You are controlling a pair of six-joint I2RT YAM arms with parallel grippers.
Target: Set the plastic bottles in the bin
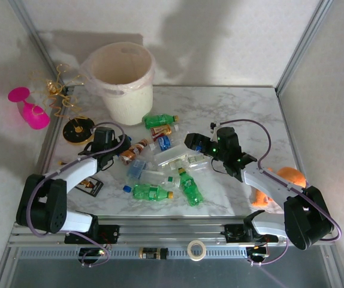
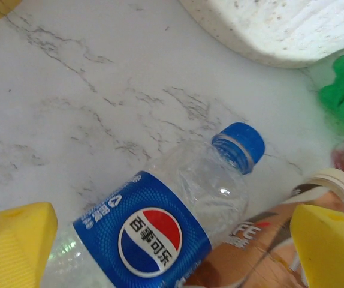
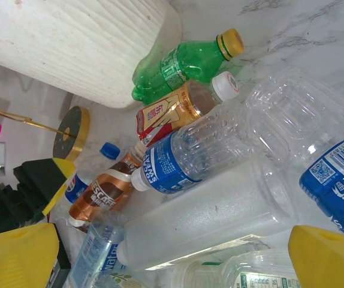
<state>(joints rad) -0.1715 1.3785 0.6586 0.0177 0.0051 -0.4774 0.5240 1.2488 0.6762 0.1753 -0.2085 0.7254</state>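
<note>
Marble desk (image 1: 244,114), plastic bottles (image 1: 160,174) heaped on the near side of the bin (image 1: 124,81). Fingers spread on both: left gripper (image 1: 124,146) straddling a blue-capped bottle (image 2: 160,234) near the bin, right gripper (image 1: 191,141) over the heap, farther from it.

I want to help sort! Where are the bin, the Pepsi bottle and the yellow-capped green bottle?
bin (image 1: 127,99), top view, outer wall.
Pepsi bottle (image 2: 154,237), left wrist view, blue label.
yellow-capped green bottle (image 3: 181,66), right wrist view, its middle.
</note>
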